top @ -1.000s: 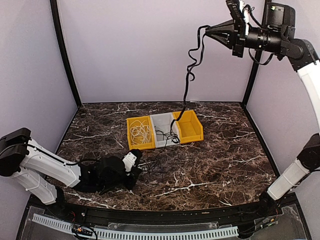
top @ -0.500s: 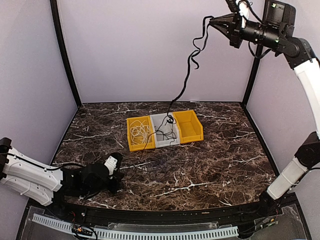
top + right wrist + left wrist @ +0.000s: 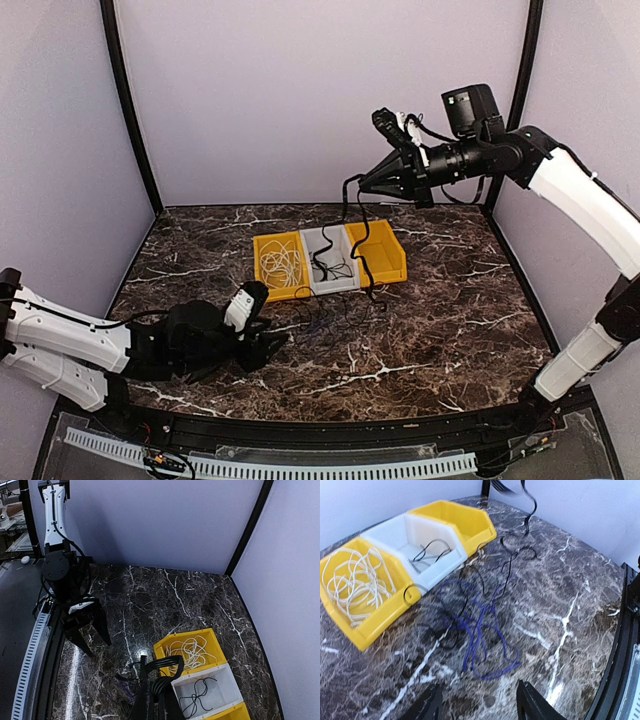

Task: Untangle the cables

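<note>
In my left wrist view, the bottom edge cuts off the left gripper [image 3: 479, 687] fingers, and the black cable [image 3: 533, 504] blurs at the top edge. My right wrist view crops one yellow bin [image 3: 235, 712].

— Any lettering on the two yellow plastic bins [image 3: 385, 258] or the white plastic bin [image 3: 335, 285] between them?
— None, the walls are plain
— And the black box-shaped housing [image 3: 470, 105] on the right arm?
— Only a pale speck, too small to read; nothing else is legible
</note>
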Controlling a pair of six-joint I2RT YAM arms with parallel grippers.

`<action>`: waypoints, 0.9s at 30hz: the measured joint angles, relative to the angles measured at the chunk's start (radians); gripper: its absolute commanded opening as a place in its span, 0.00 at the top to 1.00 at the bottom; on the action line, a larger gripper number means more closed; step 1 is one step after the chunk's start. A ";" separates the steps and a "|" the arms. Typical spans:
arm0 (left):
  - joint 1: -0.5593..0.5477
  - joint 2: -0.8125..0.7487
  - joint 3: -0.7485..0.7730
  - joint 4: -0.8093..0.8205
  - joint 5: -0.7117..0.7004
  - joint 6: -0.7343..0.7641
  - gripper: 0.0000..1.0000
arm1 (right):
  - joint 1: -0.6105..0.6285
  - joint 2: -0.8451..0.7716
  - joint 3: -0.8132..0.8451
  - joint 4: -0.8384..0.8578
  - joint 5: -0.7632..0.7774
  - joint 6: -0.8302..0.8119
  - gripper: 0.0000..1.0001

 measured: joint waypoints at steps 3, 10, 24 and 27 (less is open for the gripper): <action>0.000 0.086 0.072 0.097 0.029 0.066 0.44 | 0.017 -0.011 -0.001 -0.014 -0.007 -0.014 1.00; 0.000 0.418 0.346 0.227 0.116 0.171 0.44 | 0.017 -0.056 0.085 -0.043 -0.007 -0.030 1.00; 0.000 0.583 0.414 0.364 0.152 0.193 0.47 | 0.017 -0.097 0.145 -0.072 -0.033 -0.018 1.00; 0.000 0.582 0.402 0.404 0.193 0.196 0.49 | 0.017 -0.097 0.145 -0.073 -0.034 -0.018 1.00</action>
